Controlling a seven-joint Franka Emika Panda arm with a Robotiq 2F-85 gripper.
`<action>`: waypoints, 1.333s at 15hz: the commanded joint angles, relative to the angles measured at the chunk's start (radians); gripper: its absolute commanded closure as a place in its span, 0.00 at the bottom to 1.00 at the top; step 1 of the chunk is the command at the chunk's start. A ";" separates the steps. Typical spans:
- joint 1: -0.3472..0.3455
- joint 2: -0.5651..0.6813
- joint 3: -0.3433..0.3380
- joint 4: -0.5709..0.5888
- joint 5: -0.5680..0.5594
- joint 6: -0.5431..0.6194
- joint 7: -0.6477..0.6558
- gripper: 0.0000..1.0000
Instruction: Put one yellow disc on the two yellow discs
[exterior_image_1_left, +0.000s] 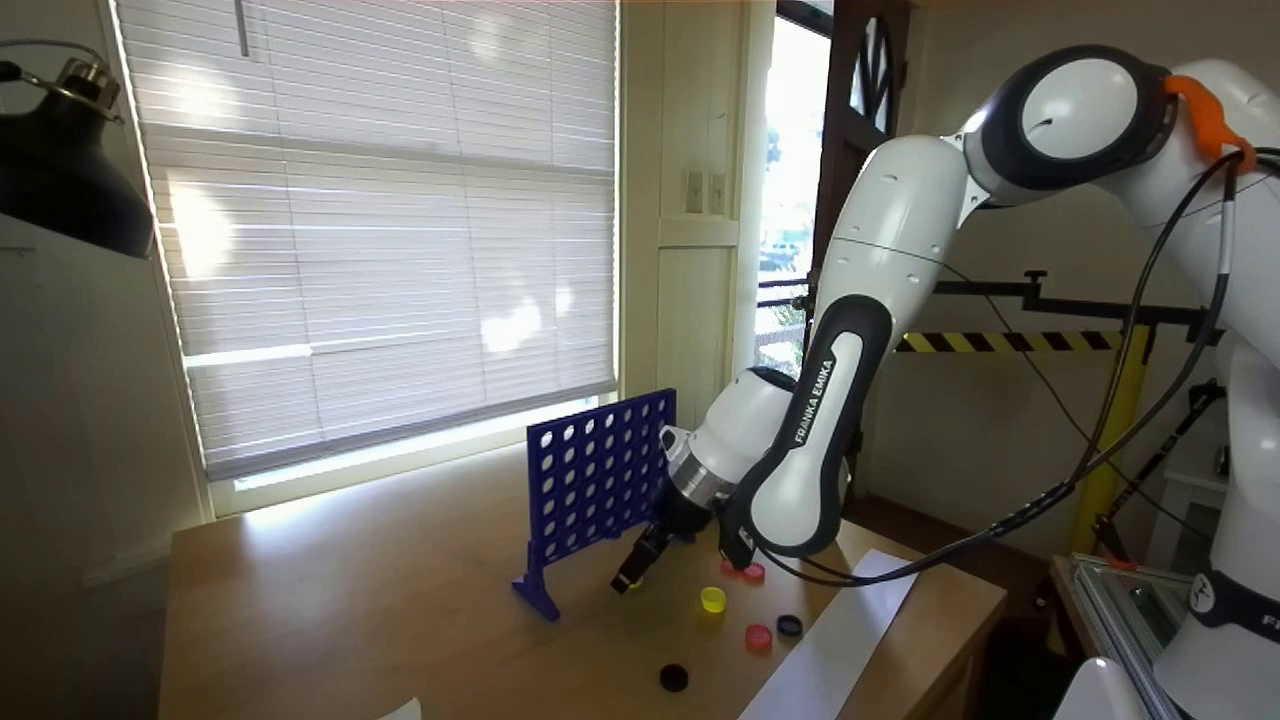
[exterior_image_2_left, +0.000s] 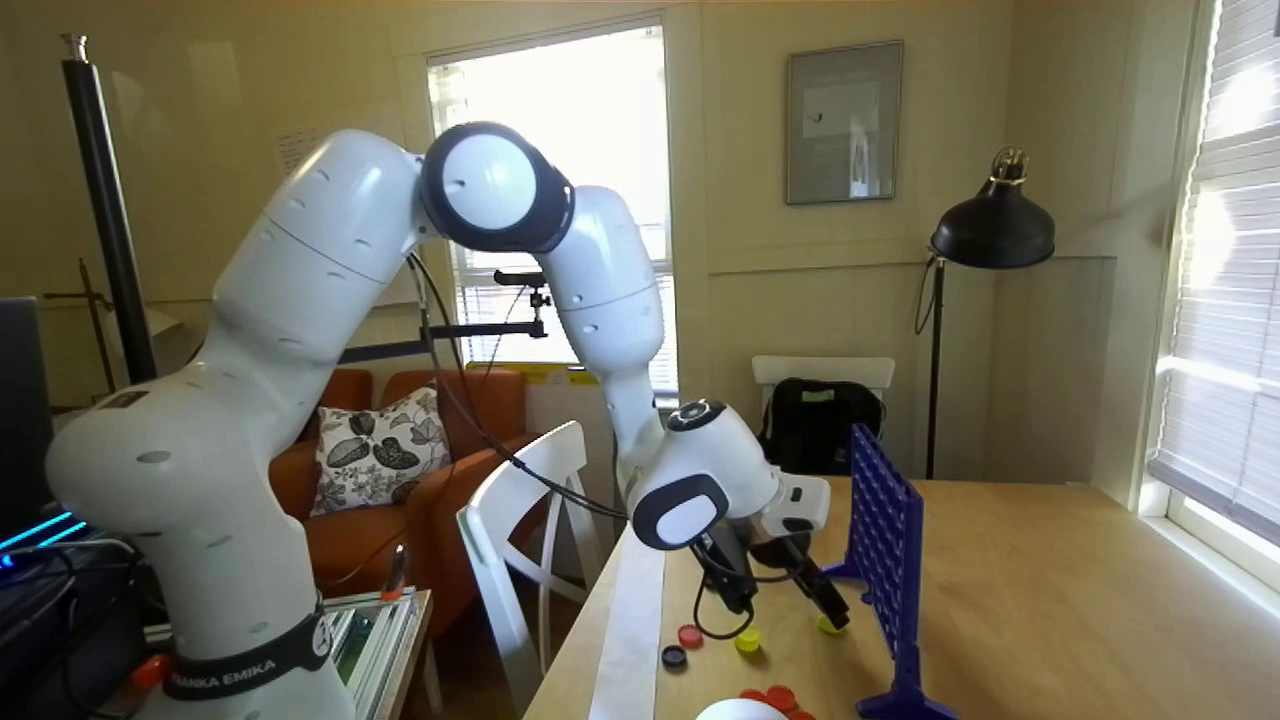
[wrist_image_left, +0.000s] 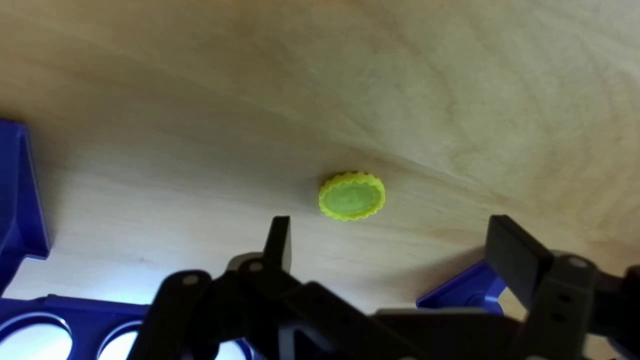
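Picking up looks like the step in hand. The gripper (wrist_image_left: 390, 241) is empty, its fingers (wrist_image_left: 515, 260) spread wide, and a single yellow disc (wrist_image_left: 352, 196) lies flat on the tabletop (exterior_image_1_left: 350, 600) near them, beside the blue grid (exterior_image_2_left: 890, 540). The next move probably calls for centring over the disc, lowering and closing. The yellow stack (exterior_image_1_left: 713, 600), likely the other two discs, sits apart in both exterior views.

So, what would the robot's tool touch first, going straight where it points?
The lone yellow disc looks next in line, though the open tool might straddle it and touch the table instead; depth is unclear.
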 joint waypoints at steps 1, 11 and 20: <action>0.018 0.033 -0.020 0.038 -0.024 -0.002 0.037 0.00; 0.023 0.062 -0.020 0.067 -0.023 -0.015 0.040 0.14; 0.027 0.066 -0.029 0.073 -0.022 -0.023 0.037 0.73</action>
